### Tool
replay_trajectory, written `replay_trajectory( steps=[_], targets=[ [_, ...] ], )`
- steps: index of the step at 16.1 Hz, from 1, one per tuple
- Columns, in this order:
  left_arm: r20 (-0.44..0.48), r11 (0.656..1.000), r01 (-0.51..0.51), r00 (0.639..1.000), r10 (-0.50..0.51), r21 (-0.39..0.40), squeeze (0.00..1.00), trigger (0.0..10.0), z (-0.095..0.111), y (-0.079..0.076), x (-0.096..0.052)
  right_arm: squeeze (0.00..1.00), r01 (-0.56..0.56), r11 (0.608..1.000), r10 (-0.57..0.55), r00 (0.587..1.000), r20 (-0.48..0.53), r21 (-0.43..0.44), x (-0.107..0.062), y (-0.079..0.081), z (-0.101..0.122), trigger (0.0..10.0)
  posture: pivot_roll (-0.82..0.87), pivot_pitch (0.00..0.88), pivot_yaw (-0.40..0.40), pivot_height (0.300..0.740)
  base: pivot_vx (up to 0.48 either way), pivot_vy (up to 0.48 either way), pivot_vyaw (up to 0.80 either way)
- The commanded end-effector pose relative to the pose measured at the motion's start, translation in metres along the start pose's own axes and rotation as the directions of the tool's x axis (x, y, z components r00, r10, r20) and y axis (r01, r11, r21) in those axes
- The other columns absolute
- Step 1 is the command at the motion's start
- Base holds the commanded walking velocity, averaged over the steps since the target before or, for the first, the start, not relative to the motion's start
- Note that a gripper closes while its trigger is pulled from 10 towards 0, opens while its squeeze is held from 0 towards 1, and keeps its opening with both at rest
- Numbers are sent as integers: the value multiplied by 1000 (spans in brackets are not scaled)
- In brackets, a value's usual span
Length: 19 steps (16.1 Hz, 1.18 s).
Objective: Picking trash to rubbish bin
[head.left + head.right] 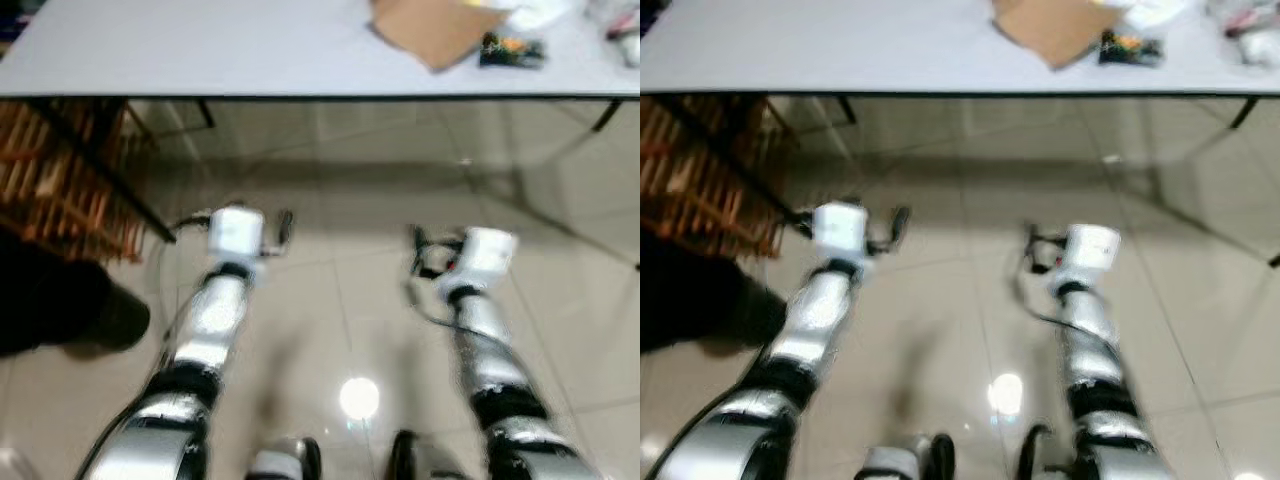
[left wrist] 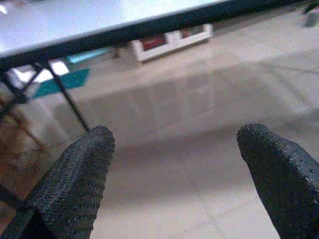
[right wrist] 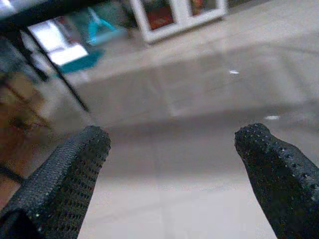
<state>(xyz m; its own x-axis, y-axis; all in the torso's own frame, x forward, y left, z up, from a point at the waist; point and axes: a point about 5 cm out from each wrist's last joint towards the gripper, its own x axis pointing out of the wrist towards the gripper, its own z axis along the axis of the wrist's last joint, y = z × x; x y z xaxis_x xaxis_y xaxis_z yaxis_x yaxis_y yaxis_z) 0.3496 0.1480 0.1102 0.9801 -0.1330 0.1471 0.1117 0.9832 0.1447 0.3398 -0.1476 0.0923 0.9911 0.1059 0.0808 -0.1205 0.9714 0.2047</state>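
Glossy tiled floor (image 1: pixel 340 290) lies under both arms. Ahead, a grey bench (image 1: pixel 200 45) carries cardboard (image 1: pixel 435 28). Left end effector (image 2: pixel 174 149) and right end effector (image 3: pixel 172 144) hang low, fingers apart, empty.

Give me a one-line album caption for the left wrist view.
Open left pincer hanging over the tiled floor, facing the grey table.

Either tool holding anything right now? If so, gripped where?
Nothing is held. The left tool and the right tool are both open, with bare floor between the fingers, short of the table.
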Motion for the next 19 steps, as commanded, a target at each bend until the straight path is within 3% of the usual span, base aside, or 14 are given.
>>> replay_trajectory(
  steps=[1, 3, 5, 12, 16, 19],
  targets=[
    [70, 1000, 25, 997, -25, -3, 0, 10000, 16, -10, 8, 0, 36, 999, -35, 999, 40, -26, -2, -13, 9, 10000, 82, 260, 137, 740, 435, 0, -525],
    [161, 999, 38, 986, -37, -7, 0, 10000, 36, -13, 13, 0, 30, 999, -27, 985, 172, -18, 2, -10, 33, 10000, 80, 263, 140, 740, 150, 0, 0],
    [213, 999, 51, 976, -52, 8, 0, 10000, 49, -17, 17, 0, 31, 999, -25, 973, 231, -19, 6, -7, 48, 10000, 81, 262, 141, 740, 0, 0, 0],
    [346, 998, 65, 936, -57, -12, 0, 10000, 91, -20, 25, 0, 16, 999, -2, 932, 363, -35, 12, 6, 91, 10000, 78, 262, 141, 740, 0, 0, 0],
    [325, 997, 71, 944, -61, -19, 0, 10000, 89, -21, 25, 0, 7, 999, 10, 932, 361, -47, 12, 9, 95, 10000, 74, 262, 140, 740, 0, 0, 0],
    [299, 999, 34, 954, -22, -33, 0, 10000, 86, -15, 25, 0, 23, 998, -4, 956, 292, -63, 12, 7, 87, 10000, 75, 260, 137, 740, 0, 0, 0]
  ],
)
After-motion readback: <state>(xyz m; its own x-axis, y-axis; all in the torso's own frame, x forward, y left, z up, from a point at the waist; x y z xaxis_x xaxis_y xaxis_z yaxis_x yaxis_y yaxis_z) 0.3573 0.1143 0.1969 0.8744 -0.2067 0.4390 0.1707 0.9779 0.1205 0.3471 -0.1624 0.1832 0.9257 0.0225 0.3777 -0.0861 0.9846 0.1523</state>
